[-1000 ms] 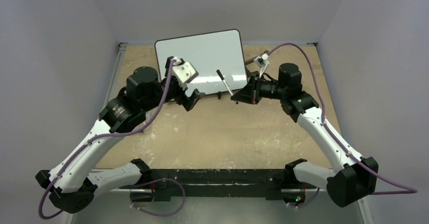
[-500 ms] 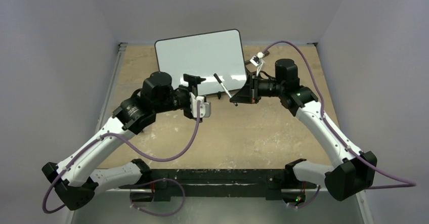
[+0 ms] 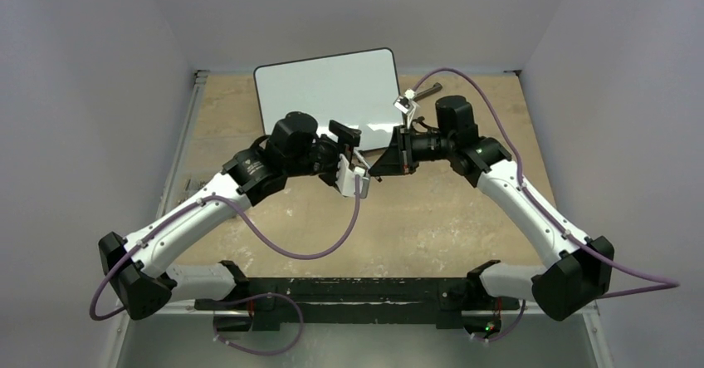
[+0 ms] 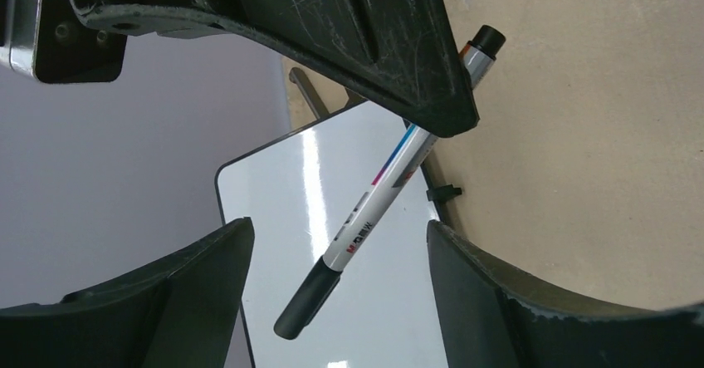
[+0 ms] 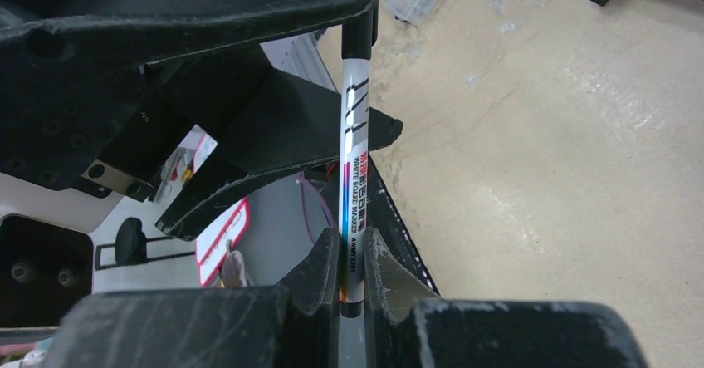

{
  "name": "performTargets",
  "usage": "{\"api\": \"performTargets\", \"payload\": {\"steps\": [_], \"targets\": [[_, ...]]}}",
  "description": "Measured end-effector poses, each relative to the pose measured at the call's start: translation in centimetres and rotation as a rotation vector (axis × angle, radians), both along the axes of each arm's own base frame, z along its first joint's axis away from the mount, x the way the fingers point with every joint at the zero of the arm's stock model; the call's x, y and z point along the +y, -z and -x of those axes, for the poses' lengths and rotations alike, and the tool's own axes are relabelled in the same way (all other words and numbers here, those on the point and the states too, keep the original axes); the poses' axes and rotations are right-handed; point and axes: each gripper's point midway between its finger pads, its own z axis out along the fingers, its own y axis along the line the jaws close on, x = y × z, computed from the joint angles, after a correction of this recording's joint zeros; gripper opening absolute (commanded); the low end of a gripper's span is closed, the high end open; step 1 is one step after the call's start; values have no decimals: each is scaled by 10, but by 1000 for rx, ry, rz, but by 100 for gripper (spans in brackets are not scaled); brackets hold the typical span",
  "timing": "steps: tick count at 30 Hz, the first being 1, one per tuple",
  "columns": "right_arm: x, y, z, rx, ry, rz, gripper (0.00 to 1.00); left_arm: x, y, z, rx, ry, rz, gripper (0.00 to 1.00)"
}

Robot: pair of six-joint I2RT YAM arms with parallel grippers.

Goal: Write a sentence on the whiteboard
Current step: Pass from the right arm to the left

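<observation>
**Operator:** What is beneath you?

**Robot:** A tan table (image 3: 432,218), scuffed with pale marks. Both my arms reach in over its middle.

**Operator:** Where is the whiteboard?

**Robot:** The whiteboard (image 3: 328,94) sits at the far side of the table, just beyond both my grippers. From my left wrist, its glossy white face shows past my fingertips, streaked with glare.

**Operator:** And your right gripper?

**Robot:** My right gripper (image 5: 353,247) is clamped on the marker (image 5: 355,135), near its tail end. The barrel slants off to one side of my fingers.

**Operator:** And the left?

**Robot:** My left gripper (image 4: 340,225) faces the right one at close range. Its jaws are spread wide, with the marker's capped end between them. Neither finger appears to touch it.
</observation>
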Motion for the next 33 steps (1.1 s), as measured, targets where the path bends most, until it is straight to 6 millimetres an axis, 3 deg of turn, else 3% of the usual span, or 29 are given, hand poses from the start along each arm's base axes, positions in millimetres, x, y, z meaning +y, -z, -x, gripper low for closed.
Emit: {"api": "performTargets", "payload": {"steps": [5,8,10,13,17,18,21,22,24,28,33], "targets": [[2,7,4,16,-23,24,0,-4,5,-7,-13,1,-23,45],[2,8,6,16,-29,33,0,-4,8,-9,-10,-6,-35,22],[2,6,5,5,-27,34,0,-2,13,-9,-6,-7,-54,1],[-1,-1,-3,-19,2,37,0,8,28,-4,12,-5,-126,0],[-1,-2,-4,-23,9,41,0,11,27,-3,2,-14,-131,0],[-1,-2,-4,-23,9,41,7,12,27,-2,0,-14,-130,0],[0,-5,-5,-31,14,44,54,14,26,-1,-5,-22,-119,0],[0,-7,-6,-39,18,44,64,16,26,0,2,-32,-116,0],[0,-10,-8,-55,34,46,75,17,26,-1,19,-53,-104,0],[-4,-22,-17,-100,113,46,78,20,28,0,85,-110,-78,0],[-10,-55,-24,-190,216,-17,75,20,24,3,183,-177,-12,0]]}}
